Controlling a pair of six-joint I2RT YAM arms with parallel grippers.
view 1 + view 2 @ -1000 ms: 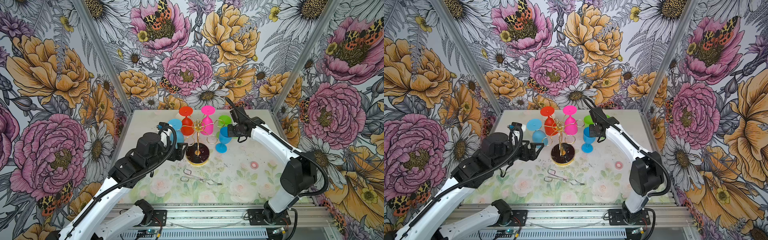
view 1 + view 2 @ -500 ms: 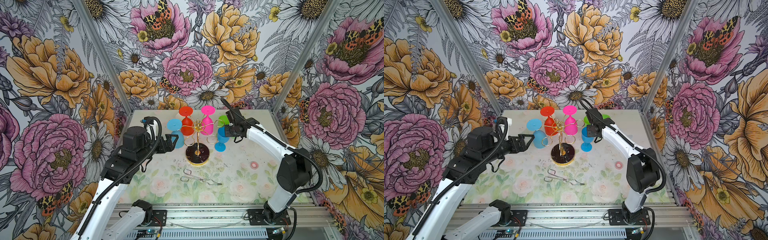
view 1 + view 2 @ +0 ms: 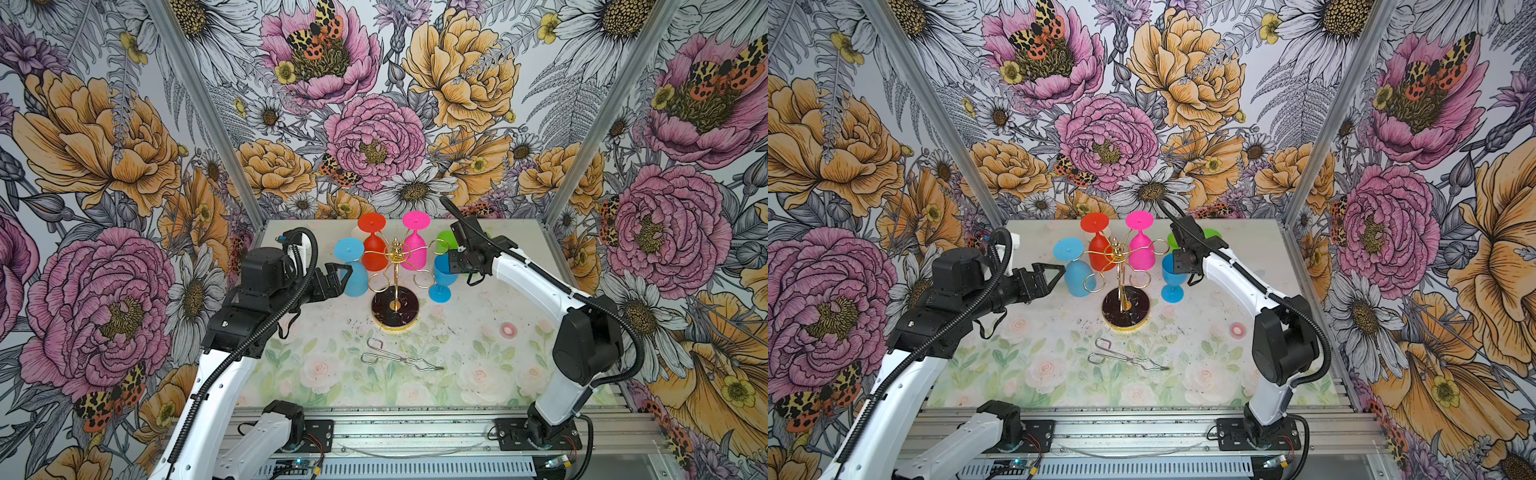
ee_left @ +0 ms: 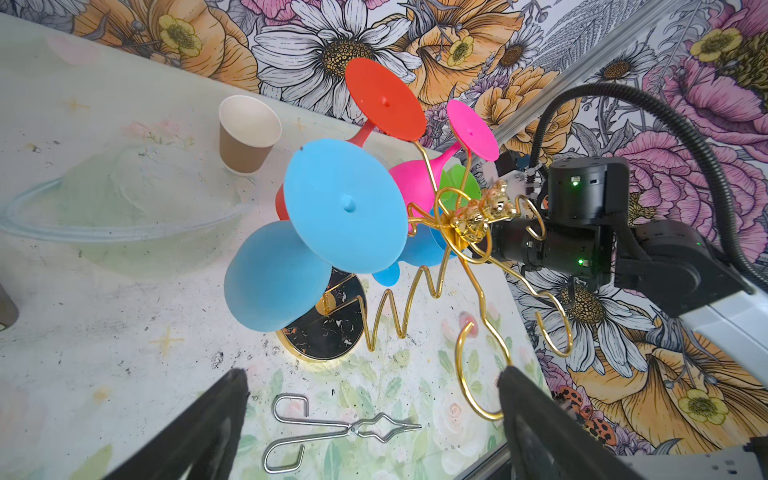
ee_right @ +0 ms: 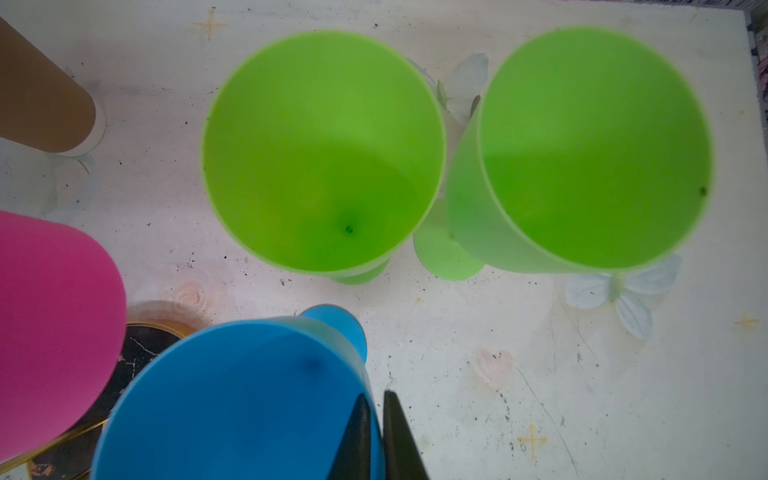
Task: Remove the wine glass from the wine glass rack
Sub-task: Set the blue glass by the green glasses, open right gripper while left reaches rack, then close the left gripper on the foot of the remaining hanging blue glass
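Note:
The gold wire wine glass rack (image 3: pixel 397 257) stands on its round black base (image 3: pixel 395 309) mid-table. Upside down on its arms hang a light-blue wine glass (image 3: pixel 353 274), a red one (image 3: pixel 374 257) and a pink one (image 3: pixel 415 257). My left gripper (image 3: pixel 336 276) is open just left of the light-blue glass (image 4: pixel 274 278), nothing between its fingers (image 4: pixel 232 399). A darker blue wine glass (image 3: pixel 442 274) stands upright on the table right of the rack. My right gripper (image 5: pixel 374 399) pinches the rim of this blue glass (image 5: pixel 232 399), one finger inside, one outside.
Two green glasses (image 5: pixel 324 153) (image 5: pixel 594 145) stand upright behind the blue one. Steel wire tongs (image 3: pixel 399 359) lie in front of the rack. A paper cup (image 4: pixel 247 133) stands near the back wall. Floral walls close in three sides.
My left arm has drawn back to the left and risen; its open gripper now sits beside the hanging light-blue glass. The right gripper and the blue glass have barely shifted.

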